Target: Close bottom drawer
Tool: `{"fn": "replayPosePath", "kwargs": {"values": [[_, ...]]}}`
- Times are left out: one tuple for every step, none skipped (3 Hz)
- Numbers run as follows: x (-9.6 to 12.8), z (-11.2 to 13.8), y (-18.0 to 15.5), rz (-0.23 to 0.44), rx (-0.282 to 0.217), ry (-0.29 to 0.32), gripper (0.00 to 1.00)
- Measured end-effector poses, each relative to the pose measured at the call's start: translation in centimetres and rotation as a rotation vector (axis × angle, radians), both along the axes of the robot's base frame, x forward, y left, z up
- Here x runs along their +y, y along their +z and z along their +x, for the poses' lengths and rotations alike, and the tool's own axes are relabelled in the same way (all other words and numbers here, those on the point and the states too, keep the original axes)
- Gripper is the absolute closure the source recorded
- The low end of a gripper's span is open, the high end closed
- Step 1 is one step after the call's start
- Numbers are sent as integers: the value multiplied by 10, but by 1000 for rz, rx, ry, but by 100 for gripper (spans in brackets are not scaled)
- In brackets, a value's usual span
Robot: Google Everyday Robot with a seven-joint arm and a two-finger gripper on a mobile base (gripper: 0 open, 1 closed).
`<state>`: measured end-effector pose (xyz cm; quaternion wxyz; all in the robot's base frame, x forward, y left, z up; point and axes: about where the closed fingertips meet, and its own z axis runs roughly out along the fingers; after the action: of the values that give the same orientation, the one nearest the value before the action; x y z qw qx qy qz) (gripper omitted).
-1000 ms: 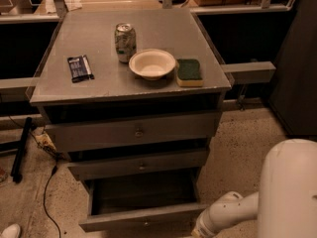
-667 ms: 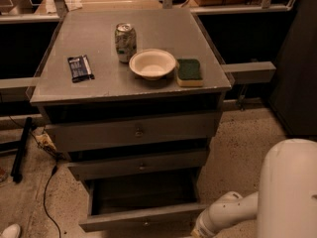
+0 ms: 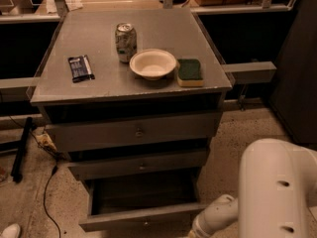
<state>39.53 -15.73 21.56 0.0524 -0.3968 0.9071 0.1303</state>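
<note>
The grey cabinet [image 3: 133, 133] has three drawers. The bottom drawer [image 3: 138, 218] is the lowest and narrowest, and it stands pulled out toward me, so its dark inner box [image 3: 143, 192] shows. The middle drawer [image 3: 141, 165] and top drawer [image 3: 136, 132] sit further back. My white arm [image 3: 275, 192] fills the lower right. Its forearm [image 3: 215, 219] reaches down to the right end of the bottom drawer's front. My gripper is just inside the picture's bottom edge.
On the cabinet top stand a can [image 3: 125, 42], a white bowl [image 3: 152, 63], a green sponge [image 3: 189, 71] and a dark packet [image 3: 80, 68]. A black cable [image 3: 47, 197] and a black bar [image 3: 22, 148] lie on the floor at left. A dark cabinet [image 3: 297, 73] stands at right.
</note>
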Motion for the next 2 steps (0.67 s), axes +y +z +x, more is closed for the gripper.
{"fn": "replayPosePath", "kwargs": {"values": [[10,10,-26,6,-14,21,100],[14,22,-48,-2,-22,33,100]]}}
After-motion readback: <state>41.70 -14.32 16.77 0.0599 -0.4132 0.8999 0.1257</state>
